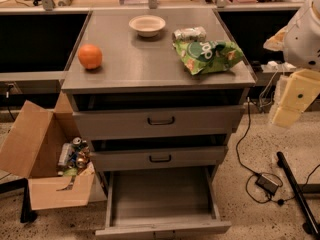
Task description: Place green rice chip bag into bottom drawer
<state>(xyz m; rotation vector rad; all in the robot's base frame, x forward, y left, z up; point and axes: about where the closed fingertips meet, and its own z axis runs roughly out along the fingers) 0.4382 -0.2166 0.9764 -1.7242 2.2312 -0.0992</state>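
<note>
The gripper (295,101) hangs at the right edge of the view, beside the cabinet's right flank and above the level of the worktop (135,66). It is spread wide open. It appears to hold nothing, and it is well apart from the bag.

The green rice chip bag (209,55) lies crumpled on the worktop near the right front corner, its white lettering facing up. A silvery-green drink can (189,33) lies on its side just behind the bag, touching it or nearly so. A pale bowl (147,25) sits further back near the middle, and an orange (90,56) stands alone on the left.

Below, the two upper drawers with dark handles are pushed in or close to it. The bottom drawer (162,228) is pulled out wide, and its grey tray looks bare.

On the floor to the left is an open cardboard box (37,149) with cans inside. A cable and power brick (268,183) lie to the right.

I judge the task to be at its start: the drawer is ready and the bag is not yet grasped. The next move calls for bringing the gripper leftward over the bag. It should come down on the bag's front or right part, so the can behind it is not knocked. The foil is slippery and baggy, so a firm pinch on a fold would serve best.
</note>
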